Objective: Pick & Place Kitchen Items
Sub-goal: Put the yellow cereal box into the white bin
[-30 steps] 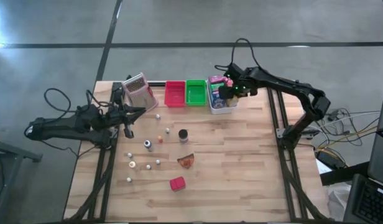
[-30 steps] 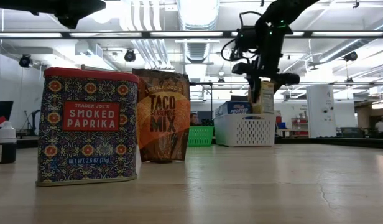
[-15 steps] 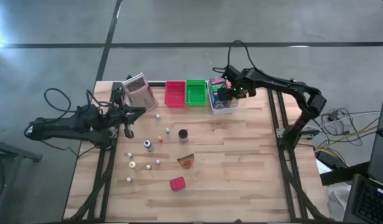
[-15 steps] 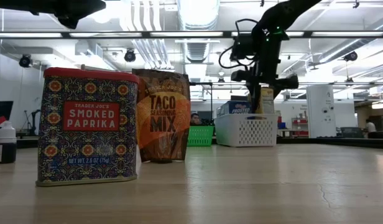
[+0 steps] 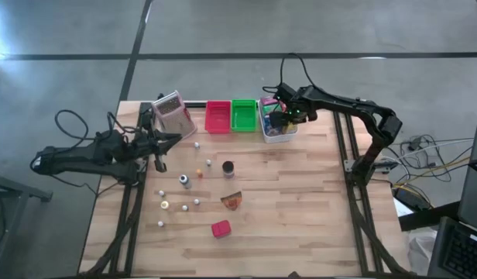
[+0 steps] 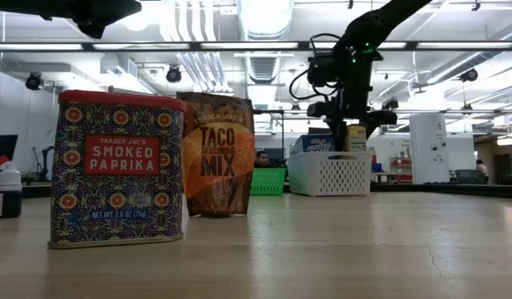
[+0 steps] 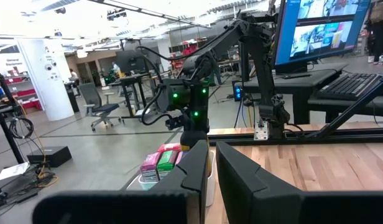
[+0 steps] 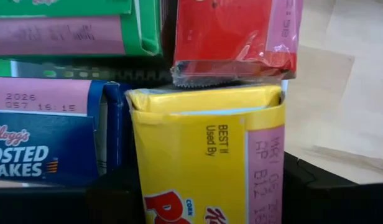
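Right hand (image 5: 279, 120) apparently straddles yellow box (image 8: 204, 155) in white basket (image 5: 276, 136).

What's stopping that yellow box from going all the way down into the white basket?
Apparently the right gripper does. The right gripper has the yellow box between its fingers over the white basket, in a gap beside the blue box and the red packet.

Both arms are dark, near-black, built of slim jointed links — the left arm (image 5: 91, 155) and the right arm (image 5: 355, 108) look alike. Black cables loop loosely off each: a coil beside the left arm's rear links, an arch over the right arm's wrist (image 5: 294, 105). Small green lights glow on that wrist housing — and the left gripper's fingers (image 7: 198, 171) are flat, matte black slabs with squared edges.
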Motion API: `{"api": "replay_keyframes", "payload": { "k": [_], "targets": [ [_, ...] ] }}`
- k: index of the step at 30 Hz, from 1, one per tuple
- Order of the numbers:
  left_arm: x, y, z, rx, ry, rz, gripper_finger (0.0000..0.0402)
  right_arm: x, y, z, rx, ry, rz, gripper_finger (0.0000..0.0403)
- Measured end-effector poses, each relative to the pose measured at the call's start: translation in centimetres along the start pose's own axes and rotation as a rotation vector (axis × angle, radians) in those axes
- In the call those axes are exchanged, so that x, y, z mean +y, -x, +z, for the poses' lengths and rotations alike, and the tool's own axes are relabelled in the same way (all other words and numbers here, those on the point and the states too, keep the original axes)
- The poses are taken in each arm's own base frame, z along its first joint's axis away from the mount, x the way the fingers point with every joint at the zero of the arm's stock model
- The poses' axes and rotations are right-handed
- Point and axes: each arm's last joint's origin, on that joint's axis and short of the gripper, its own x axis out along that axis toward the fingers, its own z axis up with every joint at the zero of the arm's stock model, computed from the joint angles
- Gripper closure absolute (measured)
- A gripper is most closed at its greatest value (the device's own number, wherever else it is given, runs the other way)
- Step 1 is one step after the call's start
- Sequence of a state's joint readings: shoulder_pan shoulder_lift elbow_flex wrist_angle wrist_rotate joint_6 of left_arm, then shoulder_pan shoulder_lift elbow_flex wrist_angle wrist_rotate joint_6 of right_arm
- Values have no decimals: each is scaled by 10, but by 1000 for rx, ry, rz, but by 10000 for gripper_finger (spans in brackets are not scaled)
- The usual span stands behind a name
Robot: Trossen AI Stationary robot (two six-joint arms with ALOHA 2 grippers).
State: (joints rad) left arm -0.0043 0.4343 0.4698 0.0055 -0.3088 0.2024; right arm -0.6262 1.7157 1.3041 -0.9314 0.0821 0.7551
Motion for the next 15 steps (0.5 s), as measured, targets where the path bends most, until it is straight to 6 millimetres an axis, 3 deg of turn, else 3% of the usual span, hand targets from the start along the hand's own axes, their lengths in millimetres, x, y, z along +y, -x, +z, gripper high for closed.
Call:
{"api": "replay_keyframes", "payload": {
  "k": [15],
  "targets": [
    [0,0,0,0,0,0,362,-2,-9,-4,-10,1,5,237]
  ]
}}
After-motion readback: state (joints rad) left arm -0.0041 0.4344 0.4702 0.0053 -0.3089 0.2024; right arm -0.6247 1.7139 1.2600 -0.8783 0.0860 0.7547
